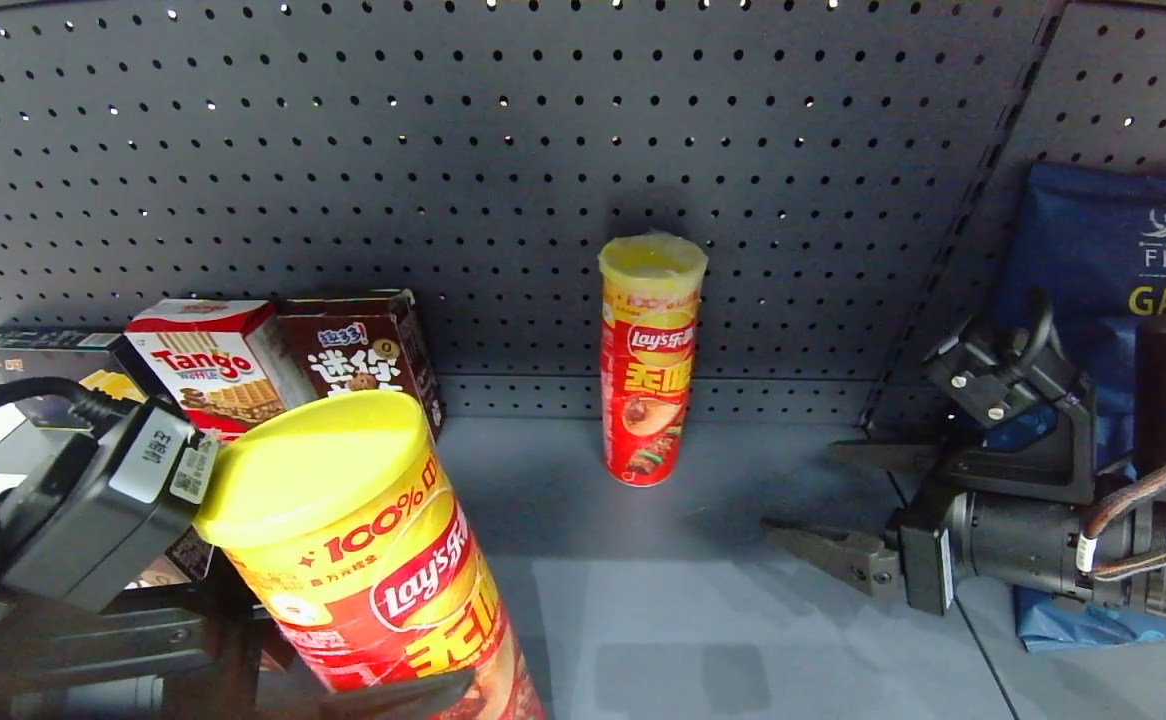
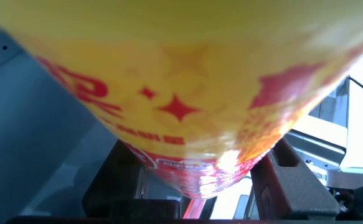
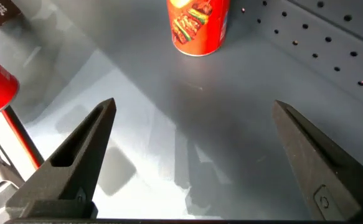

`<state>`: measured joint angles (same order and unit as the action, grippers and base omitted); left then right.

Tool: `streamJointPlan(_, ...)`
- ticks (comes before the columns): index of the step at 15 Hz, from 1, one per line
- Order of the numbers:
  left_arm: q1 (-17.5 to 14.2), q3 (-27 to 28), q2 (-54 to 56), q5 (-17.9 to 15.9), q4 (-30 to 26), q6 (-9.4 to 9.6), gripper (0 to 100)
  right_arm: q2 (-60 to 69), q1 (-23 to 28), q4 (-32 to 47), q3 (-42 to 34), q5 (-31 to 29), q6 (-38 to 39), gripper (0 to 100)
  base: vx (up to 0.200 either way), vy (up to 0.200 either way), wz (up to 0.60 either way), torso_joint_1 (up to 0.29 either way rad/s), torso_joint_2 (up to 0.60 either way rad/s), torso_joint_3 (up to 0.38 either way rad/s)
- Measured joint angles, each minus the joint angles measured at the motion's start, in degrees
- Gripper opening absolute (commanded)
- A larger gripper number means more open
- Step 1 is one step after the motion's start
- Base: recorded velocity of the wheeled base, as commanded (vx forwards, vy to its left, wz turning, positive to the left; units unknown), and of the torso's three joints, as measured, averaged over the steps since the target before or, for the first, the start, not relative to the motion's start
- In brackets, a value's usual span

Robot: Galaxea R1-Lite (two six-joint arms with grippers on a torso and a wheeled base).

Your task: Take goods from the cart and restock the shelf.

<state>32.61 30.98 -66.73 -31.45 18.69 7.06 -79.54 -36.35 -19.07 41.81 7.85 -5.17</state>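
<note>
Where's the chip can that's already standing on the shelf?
The standing chip can is mid-shelf in the head view, upright near the pegboard, between the brown snack box on its left and the open right gripper.

the near can point(image 1: 363, 540) runs off the head view's bottom edge and is blurred in the left wrist view. the blue bag point(image 1: 1093, 260) is cut off at the right edge.
</note>
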Motion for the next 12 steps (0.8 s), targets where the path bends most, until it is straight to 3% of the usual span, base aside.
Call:
streamJointPlan(6,0.10,0.52,-0.11,-0.10,-0.06,-0.02,0,-1.82,0.59,-0.56,1.05,0.17,-2.57,100,0.000,0.000,0.00,0.000,0.00,0.000)
streamJointPlan(12,-0.04,1.93,-0.22,-0.10,-0.20,-0.63,0,-7.80,3.01,-0.85,9.29,0.44,-4.57,100,0.000,0.000,0.00,0.000,0.00,0.000)
